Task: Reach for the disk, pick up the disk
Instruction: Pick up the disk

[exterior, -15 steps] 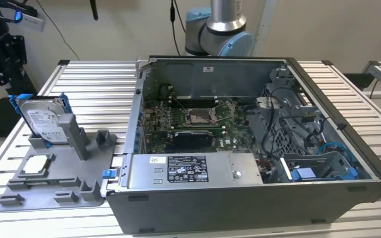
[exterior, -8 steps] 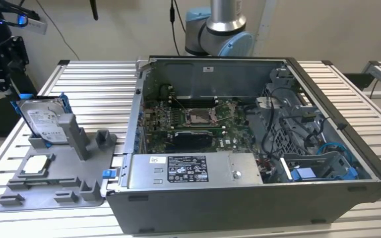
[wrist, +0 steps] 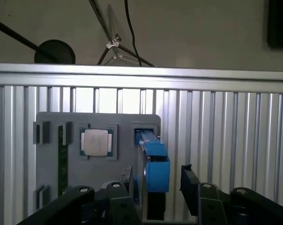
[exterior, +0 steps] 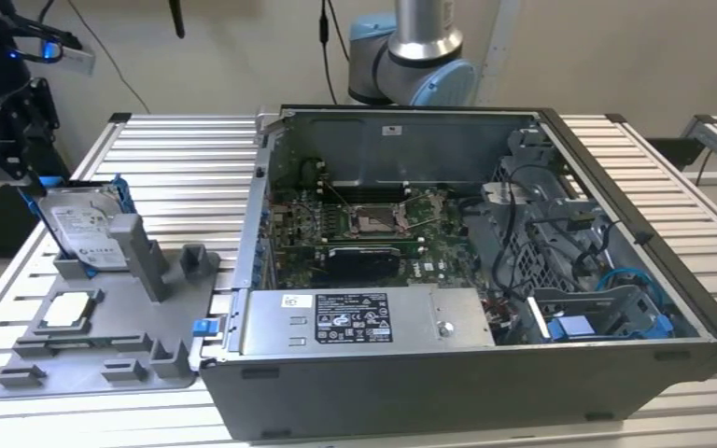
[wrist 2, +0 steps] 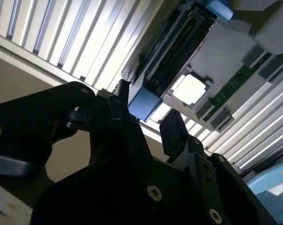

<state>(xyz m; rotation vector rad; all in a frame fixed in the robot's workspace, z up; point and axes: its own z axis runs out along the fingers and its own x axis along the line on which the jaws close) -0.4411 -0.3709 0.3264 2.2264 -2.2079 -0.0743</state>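
On your slatted table (exterior: 657, 187), the disk (exterior: 85, 224) stands on edge in the grey tray (exterior: 97, 347) at the exterior view's left, your gripper (wrist: 155, 176) above it with fingers (wrist: 189, 182) spread either side of its blue frame (wrist: 153, 150), not clamped: reach nearly done, pickup not yet.

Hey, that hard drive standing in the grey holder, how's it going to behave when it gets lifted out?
The disk looks like a rigid metal block, so it is probably stiff and heavy for its size. It stands on edge in the grey holder, so it may tip if nudged sideways. Its blue frame is smooth plastic, possibly slippery.
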